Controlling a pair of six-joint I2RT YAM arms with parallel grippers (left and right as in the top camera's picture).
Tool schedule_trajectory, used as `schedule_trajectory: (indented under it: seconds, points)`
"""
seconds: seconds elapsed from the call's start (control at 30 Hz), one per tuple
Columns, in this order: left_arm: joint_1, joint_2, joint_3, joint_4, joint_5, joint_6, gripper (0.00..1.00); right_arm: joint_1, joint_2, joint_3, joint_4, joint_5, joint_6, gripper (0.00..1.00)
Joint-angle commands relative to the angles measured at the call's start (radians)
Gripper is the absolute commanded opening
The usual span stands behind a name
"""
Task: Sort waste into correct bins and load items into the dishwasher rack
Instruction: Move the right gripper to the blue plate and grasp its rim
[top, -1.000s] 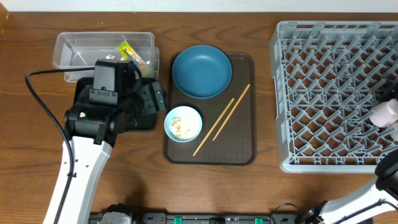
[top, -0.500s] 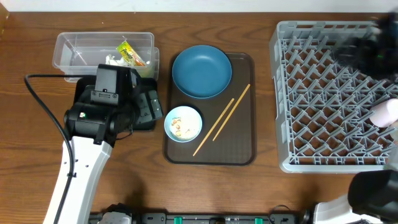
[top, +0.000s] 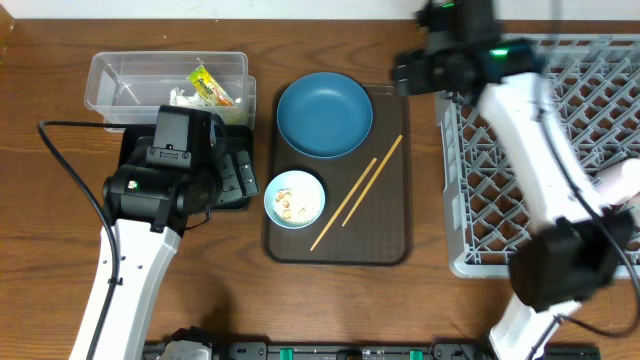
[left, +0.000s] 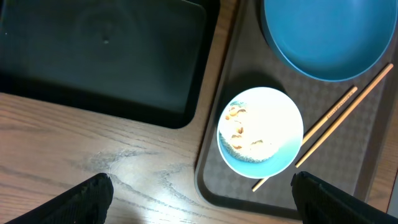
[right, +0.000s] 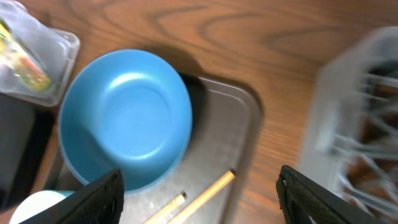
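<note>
Hovering near the plate (top: 324, 114), right gripper (top: 412, 72) empty, fingers apart.
Plate lies just left of it; left gripper (left: 211, 200), also spread, is farther.

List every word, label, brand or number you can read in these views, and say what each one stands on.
No text is readable in any view.
Yellow-green snack wrapper in the clear tub: carries printing, too small and blurred to read.
Nothing else in view shows any lettering.

Overhead straight down, wrist views close, downward, sharing blue plate (top: 324, 114)
</note>
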Motion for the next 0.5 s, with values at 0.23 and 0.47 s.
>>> schedule_trajectory:
  seconds: [0.23,0.47]
  points:
    - [0.007,0.006,-0.022,-0.004,-0.019,0.010,0.95,0.138,0.240,0.004,0.113,0.231,0.130,0.69]
    - [0.007,0.006,-0.022,-0.003,-0.019,0.010,0.95,0.140,0.328,0.004,0.123,0.231,0.187,0.60]
